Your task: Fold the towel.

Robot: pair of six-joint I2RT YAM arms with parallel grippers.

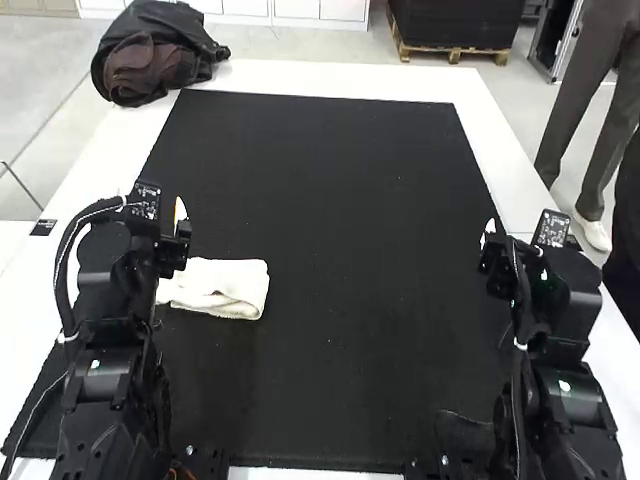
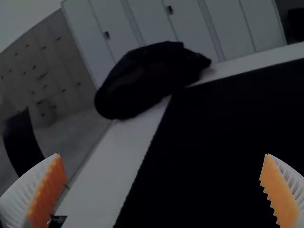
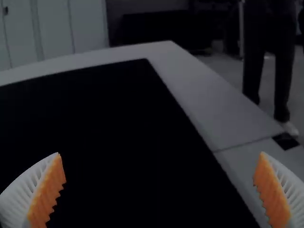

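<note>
My left gripper [image 1: 180,222] is above the mat's left side, just behind and left of the white towel in the high view. The towel [image 1: 235,286] lies on the black mat as a small folded bundle, its left part hidden behind the left arm. In the left wrist view the left gripper [image 2: 164,190] stands open with nothing between its orange pads. Over the mat's right edge is my right gripper [image 1: 490,242], well apart from the towel. The right wrist view has the right gripper [image 3: 159,190] open too, its fingers wide apart and holding nothing.
The black mat [image 1: 330,180] covers most of the white table [image 1: 490,130]. A dark bag or jacket [image 1: 155,55] rests at the table's far left corner. Bare mat stretches between the two arms and beyond the towel.
</note>
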